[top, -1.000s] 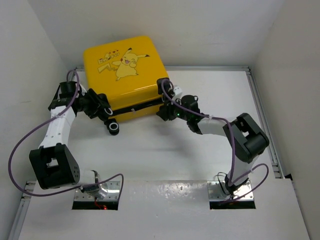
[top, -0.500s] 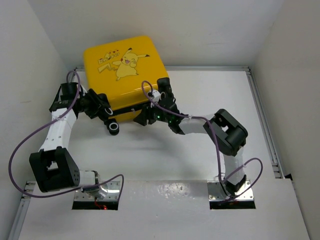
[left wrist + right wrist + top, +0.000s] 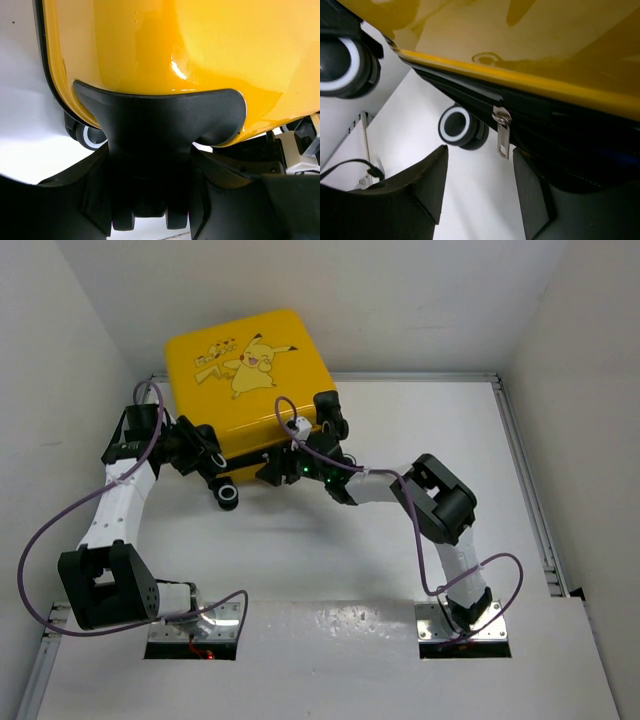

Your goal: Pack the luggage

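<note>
The luggage, a yellow hard-shell case with a Pikachu print, lies closed at the back left of the table. My left gripper is at its near left corner, shut on a black wheel mount, with the twin wheels between the fingers. My right gripper is at the near side of the case, under the black zipper band. It stands open, and the silver zipper pull hangs just above the gap, close to the right finger, untouched.
A black wheel with a white ring sticks out below the case's near edge, and another sits at the right corner. White walls close in on the left and behind. A metal rail runs along the table's right side.
My right arm has slid left along the case's near side, from the right corner toward the middle, and its jaws have opened wider. The left arm and the case stayed put.
</note>
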